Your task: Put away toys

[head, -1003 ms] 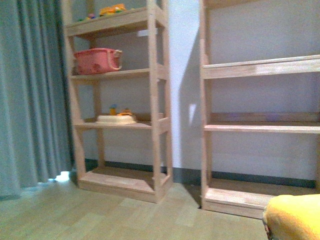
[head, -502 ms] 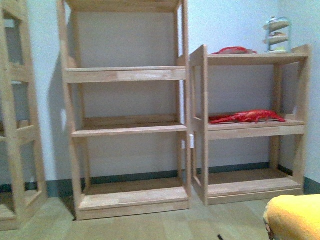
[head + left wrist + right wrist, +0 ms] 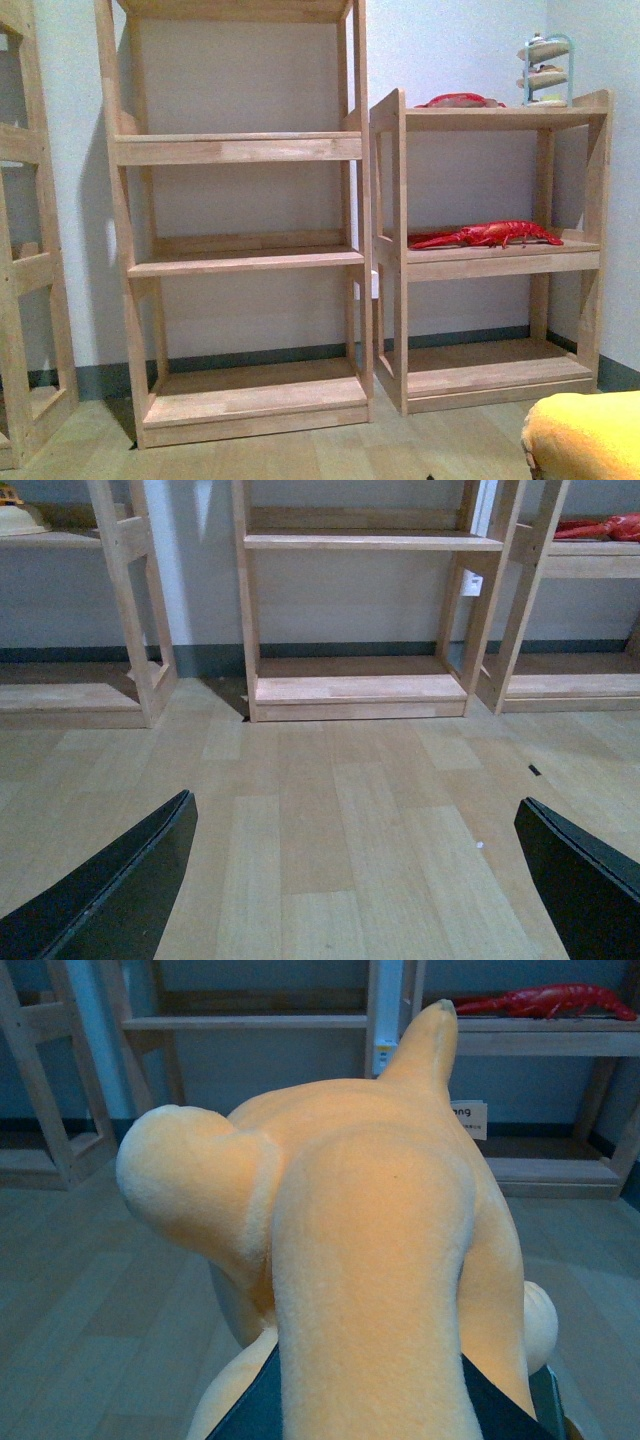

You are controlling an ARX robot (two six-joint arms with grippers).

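An orange-yellow plush animal (image 3: 370, 1250) fills the right wrist view, with my right gripper (image 3: 365, 1400) shut on it; the dark jaws show on either side of its body. Its paper tag (image 3: 468, 1120) peeks out behind it. In the front view only a yellow corner of the plush animal (image 3: 585, 435) shows at the bottom right. My left gripper (image 3: 355, 880) hangs open above the wooden floor, its two black fingers (image 3: 120, 890) wide apart with nothing between them.
A tall wooden shelf unit (image 3: 240, 150) stands ahead with bare boards. Right of it a lower shelf unit (image 3: 500, 260) carries a red lobster toy (image 3: 490, 235), another red item (image 3: 460, 100) and a small tiered stand (image 3: 545, 70) on top. Another rack (image 3: 25, 270) stands at the left.
The front view has swung right: the pink basket left the frame and the lower shelf unit with the red lobster came in. The plush stays in the right gripper.
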